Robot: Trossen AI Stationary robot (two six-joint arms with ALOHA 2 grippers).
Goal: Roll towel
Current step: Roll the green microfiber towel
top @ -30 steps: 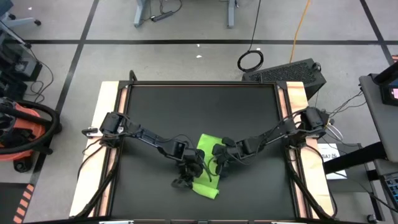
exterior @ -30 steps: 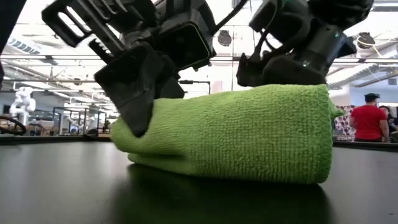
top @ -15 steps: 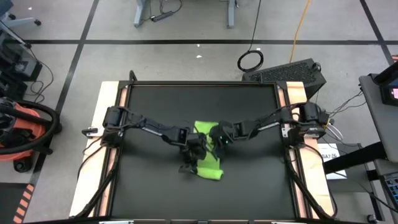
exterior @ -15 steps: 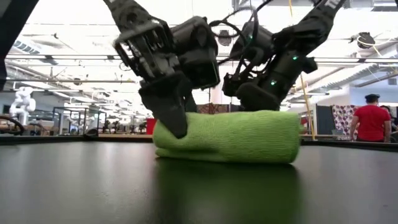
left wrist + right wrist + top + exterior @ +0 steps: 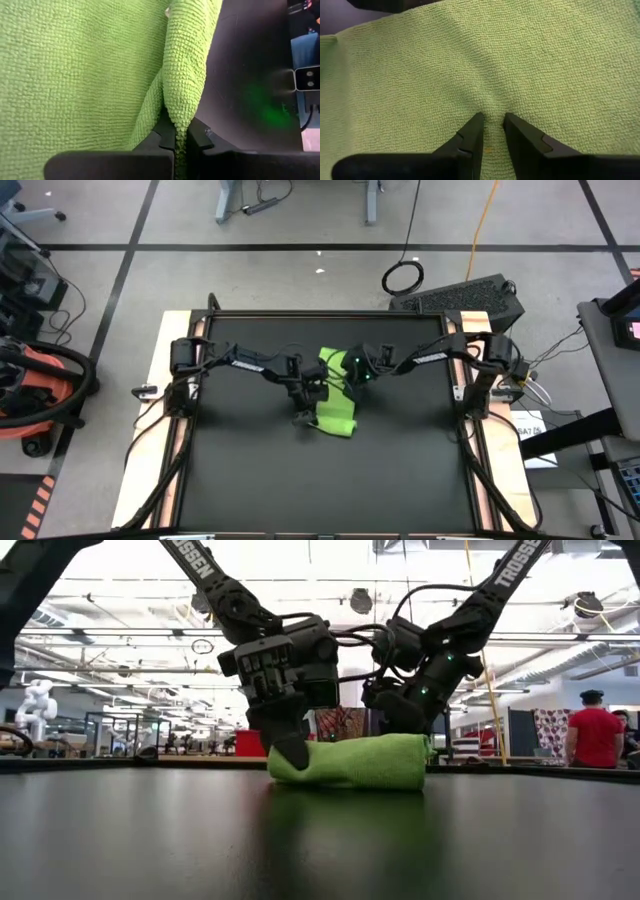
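Left pincer point(image 5: 174, 142) pinching a fold of the towel point(image 5: 337, 408), right pincer point(image 5: 492, 131) — narrowly parted — nipping its surface

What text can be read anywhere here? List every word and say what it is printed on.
"TROSSEN" - white letters along the left arm in the low view.
"TROSSEN" - white letters along the right arm in the low view.
White lettering on both arms in the high view is too small to read.
A white paper beside the table's right edge carries print too small to read.
The towel carries no text.
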